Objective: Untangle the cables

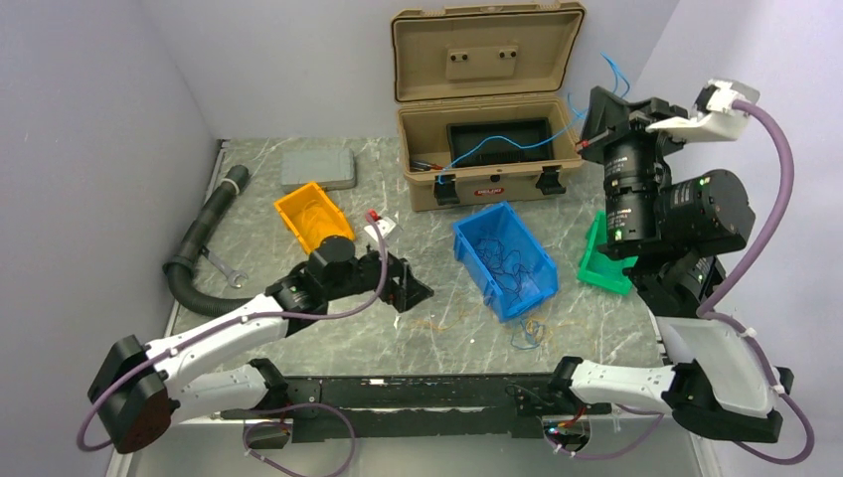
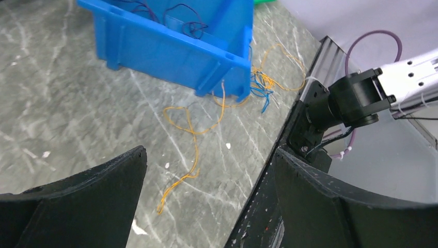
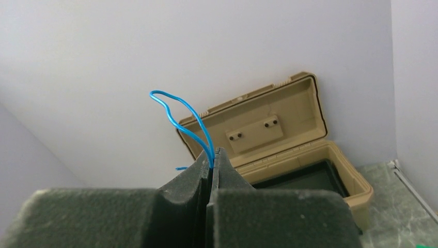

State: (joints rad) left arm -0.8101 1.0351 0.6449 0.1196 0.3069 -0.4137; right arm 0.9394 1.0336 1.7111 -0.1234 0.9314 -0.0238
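Note:
My right gripper (image 1: 589, 127) is raised beside the tan case (image 1: 487, 169) and is shut on a thin blue wire (image 3: 178, 116) that loops above its tips; in the top view this blue wire (image 1: 497, 149) stretches across the case's opening to its front edge. A tangle of dark and blue wires (image 1: 505, 260) lies in the blue bin (image 1: 527, 288). Loose orange wires (image 2: 188, 132) and a blue-orange knot (image 2: 262, 85) lie on the table by the bin's near corner. My left gripper (image 2: 209, 196) is open and empty, low over the orange wire's end.
An orange bin (image 1: 310, 217), a grey pad (image 1: 318, 169), a black corrugated hose (image 1: 204, 234) and a wrench (image 1: 227, 268) are at the left. A green bin (image 1: 599, 260) sits right of the blue one. The black rail (image 1: 398, 390) runs along the near edge.

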